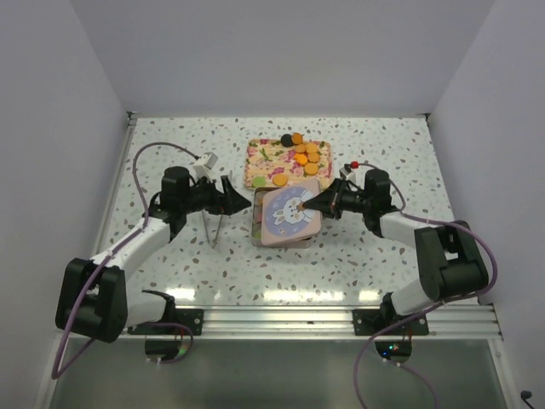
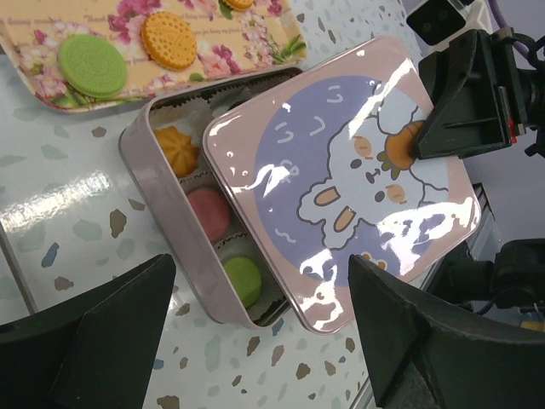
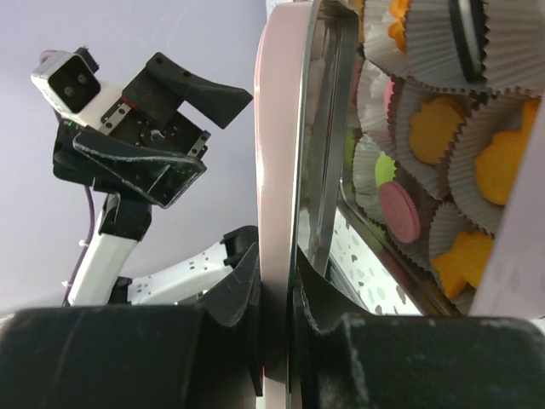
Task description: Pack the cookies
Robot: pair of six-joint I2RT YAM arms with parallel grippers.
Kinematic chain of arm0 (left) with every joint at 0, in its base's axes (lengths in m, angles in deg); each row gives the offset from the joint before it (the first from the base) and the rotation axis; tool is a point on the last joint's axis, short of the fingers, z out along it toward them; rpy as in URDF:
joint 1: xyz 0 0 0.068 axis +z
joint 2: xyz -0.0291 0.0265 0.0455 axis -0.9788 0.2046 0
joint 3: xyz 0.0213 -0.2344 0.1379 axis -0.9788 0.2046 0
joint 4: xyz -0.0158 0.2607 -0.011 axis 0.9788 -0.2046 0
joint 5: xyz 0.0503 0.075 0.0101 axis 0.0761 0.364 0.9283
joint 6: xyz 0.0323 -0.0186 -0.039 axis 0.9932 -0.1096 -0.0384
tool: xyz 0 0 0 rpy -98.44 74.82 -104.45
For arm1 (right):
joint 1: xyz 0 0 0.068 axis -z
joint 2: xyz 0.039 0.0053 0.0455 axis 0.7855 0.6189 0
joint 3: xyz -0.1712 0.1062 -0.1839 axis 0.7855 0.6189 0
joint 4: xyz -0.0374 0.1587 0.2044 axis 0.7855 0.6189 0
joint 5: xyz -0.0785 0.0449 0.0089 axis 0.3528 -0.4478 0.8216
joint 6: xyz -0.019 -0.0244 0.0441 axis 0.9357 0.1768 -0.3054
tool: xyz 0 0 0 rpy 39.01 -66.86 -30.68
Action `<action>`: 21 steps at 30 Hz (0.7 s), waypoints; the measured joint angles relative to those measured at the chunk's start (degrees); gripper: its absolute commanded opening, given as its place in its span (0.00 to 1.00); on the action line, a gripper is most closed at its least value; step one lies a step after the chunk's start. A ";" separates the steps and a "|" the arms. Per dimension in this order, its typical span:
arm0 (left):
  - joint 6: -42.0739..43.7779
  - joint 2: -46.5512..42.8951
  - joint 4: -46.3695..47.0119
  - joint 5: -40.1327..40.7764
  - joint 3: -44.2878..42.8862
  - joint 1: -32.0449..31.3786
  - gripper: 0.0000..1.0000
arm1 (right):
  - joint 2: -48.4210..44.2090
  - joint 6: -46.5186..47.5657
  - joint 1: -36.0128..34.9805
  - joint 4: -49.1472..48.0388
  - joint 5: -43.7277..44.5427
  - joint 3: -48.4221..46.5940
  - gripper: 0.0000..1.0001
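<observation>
The square tin (image 1: pixel 255 223) stands mid-table with cookies (image 2: pixel 208 212) in paper cups inside. Its rabbit-picture lid (image 1: pixel 288 215) lies skewed over it, leaving the left column uncovered. My right gripper (image 1: pixel 308 204) is shut on the lid's right edge (image 3: pixel 281 170). Cookies in cups (image 3: pixel 434 128) show under the raised lid in the right wrist view. My left gripper (image 1: pixel 247 203) is open and empty just left of the tin, and its fingers (image 2: pixel 94 341) point toward the tin's left side. More cookies (image 1: pixel 305 153) lie on the floral tray (image 1: pixel 260 162) behind the tin.
A thin metal tool (image 1: pixel 216 228) lies on the table left of the tin, under my left arm. White walls close the table on the left, back and right. A metal rail (image 1: pixel 281 317) runs along the near edge.
</observation>
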 measured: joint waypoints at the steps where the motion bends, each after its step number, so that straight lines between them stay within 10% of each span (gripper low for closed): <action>1: -0.20 0.79 0.61 -0.26 0.20 0.02 0.88 | 0.39 -0.09 0.07 -0.76 0.02 0.59 0.00; 9: -0.98 6.47 4.15 -2.47 0.87 0.00 0.88 | 2.64 0.52 0.11 -5.97 0.09 1.99 0.00; 13: -0.98 8.55 5.75 -3.10 1.01 0.02 0.87 | 4.79 0.72 0.28 -7.74 0.07 2.49 0.32; 21: -1.55 12.83 8.83 -4.74 1.16 0.00 0.87 | 9.25 3.56 1.66 -7.87 0.09 2.69 0.61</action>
